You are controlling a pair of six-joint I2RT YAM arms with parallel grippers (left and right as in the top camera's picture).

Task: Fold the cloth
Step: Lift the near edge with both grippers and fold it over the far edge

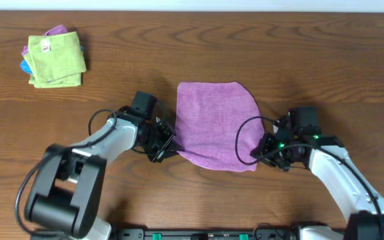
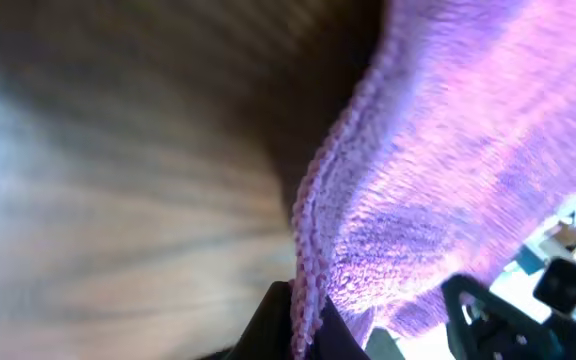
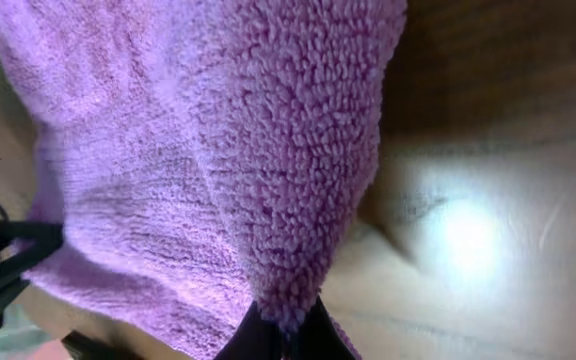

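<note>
The cloth (image 1: 215, 123) lies mid-table, between the two arms, on the dark wooden table (image 1: 325, 60). It's a bit longer than wide, long axis running from the far side toward the robot. The far edge sits straight and flat, while the near edge narrows and bunches at its two corners.

Left gripper (image 1: 167, 145) is at the near left corner. In its wrist view the fingers (image 2: 268, 325) are nearly together with the stitched hem of the cloth (image 2: 448, 150) running between them. That view is blurred, but it looks like a firm pinch.

Right gripper (image 1: 262, 150) is at the near right corner. Its wrist view is sharper: the dark fingertips (image 3: 253, 340) are squeezed close on a peak of the cloth (image 3: 168, 150), and the terry drapes away from the grip.

Off in the far left corner, well apart, a folded green cloth (image 1: 57, 59) with a white tag (image 1: 46, 46) tops a small pile.
</note>
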